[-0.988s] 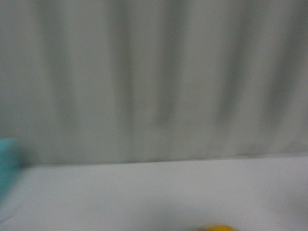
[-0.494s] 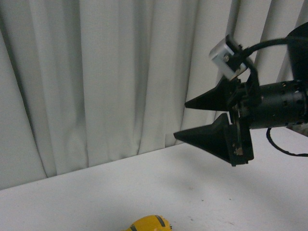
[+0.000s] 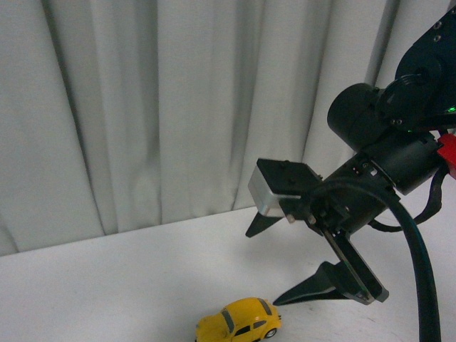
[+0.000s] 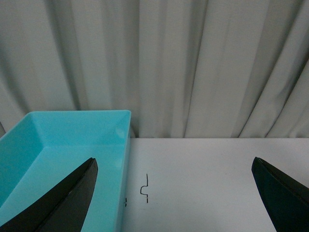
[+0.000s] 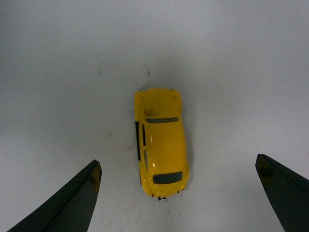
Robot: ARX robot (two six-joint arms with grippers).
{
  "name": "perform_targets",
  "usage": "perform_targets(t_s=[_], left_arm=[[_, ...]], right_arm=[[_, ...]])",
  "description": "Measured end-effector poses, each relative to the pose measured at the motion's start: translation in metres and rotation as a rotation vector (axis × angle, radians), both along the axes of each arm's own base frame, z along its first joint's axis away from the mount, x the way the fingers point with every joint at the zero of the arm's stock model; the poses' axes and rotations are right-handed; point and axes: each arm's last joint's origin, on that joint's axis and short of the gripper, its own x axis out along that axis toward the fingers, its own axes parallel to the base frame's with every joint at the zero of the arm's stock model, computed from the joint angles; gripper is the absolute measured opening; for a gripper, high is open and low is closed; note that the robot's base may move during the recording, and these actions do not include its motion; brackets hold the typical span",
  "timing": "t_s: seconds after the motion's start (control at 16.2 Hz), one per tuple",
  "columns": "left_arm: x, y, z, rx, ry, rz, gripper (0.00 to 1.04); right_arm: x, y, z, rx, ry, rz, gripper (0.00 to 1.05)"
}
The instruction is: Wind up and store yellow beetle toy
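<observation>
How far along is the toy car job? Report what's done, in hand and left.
Done: nothing yet; the yellow car sits on the table, ungripped. In hand: the right gripper hangs open above the car, lined up to grab it. Left: grasp it, wind it up, then store it, probably in the blue bin by the open left gripper.

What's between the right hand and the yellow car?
Nothing; the right wrist view shows just bare table between the right hand and yellow beetle toy.
</observation>
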Motion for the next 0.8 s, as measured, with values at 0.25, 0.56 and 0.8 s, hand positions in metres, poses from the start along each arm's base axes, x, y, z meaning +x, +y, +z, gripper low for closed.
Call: perform_targets(t_s=[0.25, 0.56, 0.8], left_arm=[[0.000, 0.000, 0.000, 0.000, 0.000, 0.000, 0.98], [0.000, 0.000, 0.000, 0.000, 0.000, 0.000, 0.98], [0.000, 0.000, 0.000, 0.000, 0.000, 0.000, 0.98]], right_arm=[[0.011, 0.015, -0.012, -0.134, 0.029, 0.151, 0.98], [0.018, 0.026, -0.034, -0.243, 0.024, 0.194, 0.98], [0.021, 0.035, -0.045, -0.284, 0.038, 0.191, 0.98]])
